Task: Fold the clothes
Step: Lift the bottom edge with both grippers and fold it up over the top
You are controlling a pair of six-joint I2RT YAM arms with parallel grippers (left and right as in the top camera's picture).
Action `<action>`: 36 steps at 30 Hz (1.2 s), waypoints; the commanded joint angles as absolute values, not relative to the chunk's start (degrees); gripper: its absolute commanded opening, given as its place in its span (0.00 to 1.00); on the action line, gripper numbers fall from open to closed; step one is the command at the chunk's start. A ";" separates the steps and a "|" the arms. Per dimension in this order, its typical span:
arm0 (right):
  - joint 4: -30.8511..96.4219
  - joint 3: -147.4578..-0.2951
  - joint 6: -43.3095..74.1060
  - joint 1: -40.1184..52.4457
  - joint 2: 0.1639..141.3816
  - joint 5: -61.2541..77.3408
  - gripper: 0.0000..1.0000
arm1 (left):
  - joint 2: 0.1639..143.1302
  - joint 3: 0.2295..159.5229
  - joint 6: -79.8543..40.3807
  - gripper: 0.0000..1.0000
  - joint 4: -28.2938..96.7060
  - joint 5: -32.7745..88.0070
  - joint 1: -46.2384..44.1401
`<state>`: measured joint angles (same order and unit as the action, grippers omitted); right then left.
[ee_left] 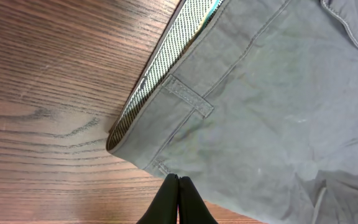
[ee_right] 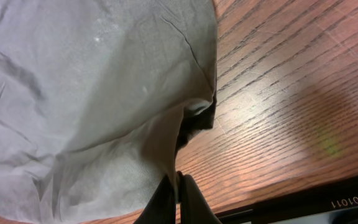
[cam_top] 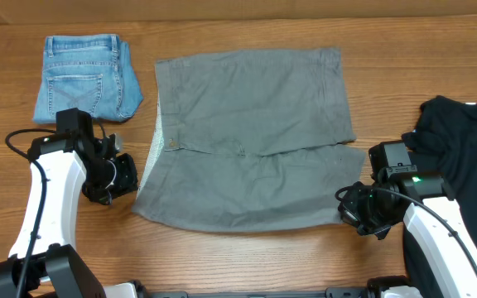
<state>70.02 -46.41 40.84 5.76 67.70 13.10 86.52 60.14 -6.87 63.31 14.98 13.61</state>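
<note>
Grey shorts (cam_top: pixel 251 141) lie spread flat mid-table (cam_top: pixel 247 265), waistband left, legs right. No fold made yet, so the whole job is ahead, I'd say. My right gripper (ee_right: pixel 178 183) is clamped on the near-right leg hem, with cloth puckered up into the tips. My left gripper (ee_left: pixel 178 186) is pinched tight at the near-left waistband corner, tips right on the edge – can't tell if it caught any cloth. Both arms reach in low from the near side, wrists angled toward those two near corners. Denim shorts (cam_top: pixel 85 79) sit far left and the black heap (cam_top: pixel 466 149) far right – both clear of the shorts.
</note>
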 commanded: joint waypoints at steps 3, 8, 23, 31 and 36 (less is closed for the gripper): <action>69.78 -47.48 40.45 6.00 67.18 12.45 0.04 | 86.56 58.39 -5.72 0.36 65.49 16.10 13.39; 69.52 -47.48 40.47 6.00 67.18 12.45 0.04 | 86.56 47.70 -8.62 0.55 57.91 17.26 12.73; 69.19 -47.48 40.40 6.00 67.18 11.40 0.04 | 86.56 34.89 -15.27 0.06 41.74 17.69 12.75; 72.86 -52.99 40.10 6.00 66.26 8.21 0.04 | 85.38 49.04 -10.61 0.04 57.58 17.52 14.06; 80.47 -64.10 39.99 6.00 64.60 5.52 0.04 | 80.44 59.11 -10.61 0.04 66.81 16.75 14.26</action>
